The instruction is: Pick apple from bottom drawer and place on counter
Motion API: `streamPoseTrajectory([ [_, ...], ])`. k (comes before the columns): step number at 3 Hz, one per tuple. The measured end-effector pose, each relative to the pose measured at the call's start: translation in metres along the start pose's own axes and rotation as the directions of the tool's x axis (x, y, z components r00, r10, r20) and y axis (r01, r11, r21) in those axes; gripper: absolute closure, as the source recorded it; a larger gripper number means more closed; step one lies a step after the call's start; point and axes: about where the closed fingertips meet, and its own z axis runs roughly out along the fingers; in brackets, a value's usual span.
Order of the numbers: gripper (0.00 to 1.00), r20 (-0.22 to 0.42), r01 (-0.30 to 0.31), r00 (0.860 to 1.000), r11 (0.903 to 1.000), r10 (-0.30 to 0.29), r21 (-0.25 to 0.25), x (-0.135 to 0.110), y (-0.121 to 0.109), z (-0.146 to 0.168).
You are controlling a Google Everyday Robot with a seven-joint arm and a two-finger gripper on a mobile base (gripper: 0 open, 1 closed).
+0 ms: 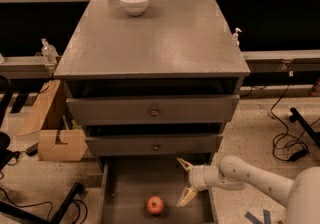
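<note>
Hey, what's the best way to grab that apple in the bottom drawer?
Grip the apple across its widest middle, probably coming from above. It is round and sits alone on the bottom drawer floor, and the drawer walls block low side approaches. The gripper hangs beside it over the drawer, fingers open.

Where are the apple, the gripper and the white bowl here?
apple (pixel 155 205): camera view, centre of its red skin, in the bottom drawer (pixel 129 184).
gripper (pixel 179 182): camera view, midway between its open fingertips, right of the apple.
white bowl (pixel 134 6): camera view, its outer wall, on the counter (pixel 165 38).
</note>
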Motion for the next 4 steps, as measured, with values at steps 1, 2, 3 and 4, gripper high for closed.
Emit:
streamPoseTrajectory([
  [1, 0.0, 0.008, -0.001, 1.0, 0.9989, 0.001, -0.047, 0.019, 0.007, 0.056],
  [2, 0.0, 0.0, 0.0, 1.0, 0.9964, 0.0, -0.084, 0.038, 0.016, 0.098],
  [3, 0.0, -0.005, -0.007, 1.0, 0.9943, 0.007, -0.107, 0.053, 0.025, 0.125],
  [4, 0.0, -0.008, -0.012, 1.0, 0.991, 0.011, -0.133, 0.064, 0.036, 0.153],
])
